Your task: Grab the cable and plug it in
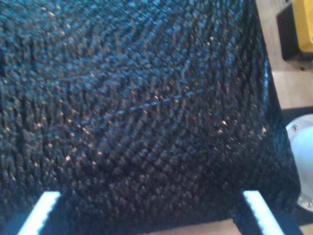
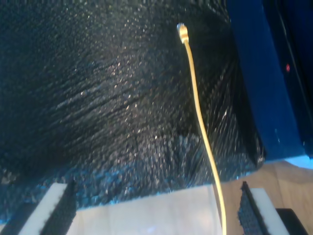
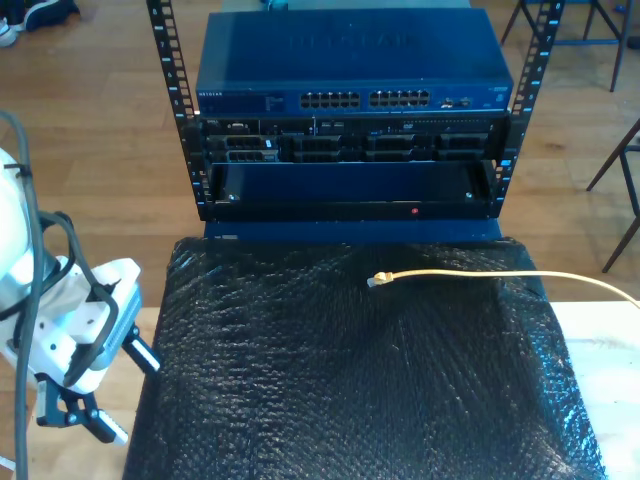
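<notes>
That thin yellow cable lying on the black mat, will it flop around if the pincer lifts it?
Probably floppy: the cable lies in a loose curve across the black mat. It looks thin, so likely light. Its small plug would probably droop and swing if gripped far back.

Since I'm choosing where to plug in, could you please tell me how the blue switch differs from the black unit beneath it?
The blue switch is blue-cased; the black unit is black. The blue switch has two blocks of small ports along its front; the black unit shows wider bays. Both sit in the rack, facing the mat where the cable lies.
</notes>
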Robot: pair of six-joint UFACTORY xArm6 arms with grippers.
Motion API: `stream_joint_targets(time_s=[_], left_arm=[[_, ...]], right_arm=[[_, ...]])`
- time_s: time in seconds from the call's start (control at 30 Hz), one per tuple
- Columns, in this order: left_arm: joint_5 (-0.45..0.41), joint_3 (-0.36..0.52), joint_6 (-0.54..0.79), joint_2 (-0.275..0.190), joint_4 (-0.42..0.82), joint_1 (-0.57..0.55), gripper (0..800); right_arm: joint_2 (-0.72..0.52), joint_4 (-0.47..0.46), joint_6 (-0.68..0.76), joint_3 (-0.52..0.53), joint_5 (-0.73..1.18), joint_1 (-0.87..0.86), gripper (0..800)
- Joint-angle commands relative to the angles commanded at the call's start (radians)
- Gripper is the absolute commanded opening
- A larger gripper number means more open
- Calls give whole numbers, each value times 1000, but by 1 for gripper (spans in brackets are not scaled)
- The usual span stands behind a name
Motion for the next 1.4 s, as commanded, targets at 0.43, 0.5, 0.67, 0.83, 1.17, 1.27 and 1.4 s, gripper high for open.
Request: stream_joint_targets(time_s=[0.43, 0.5, 0.67, 0.83, 1.17, 1.27, 1.4], left_arm=[[-18, -5, -3, 17, -52, -12, 800], [-32, -3, -18, 18, -54, -23, 800], [-60, 0, -63, 31, -52, -51, 800], [-68, 3, -66, 48, -52, -51, 800], [-98, 8, -68, 63, -52, -51, 800], [-101, 8, -68, 71, -52, -49, 800], [-103, 8, -69, 75, -54, -49, 800]], right_arm=[[35, -12, 66, 15, -153, 221, 782], [46, -21, 69, 15, -167, 250, 783], [87, -86, 112, 14, -224, 333, 782], [124, -152, 160, 6, -265, 393, 782], [198, -267, 241, 0, -367, 522, 781], [226, -364, 296, 2, -396, 580, 781], [259, -448, 361, 2, -422, 628, 781]])
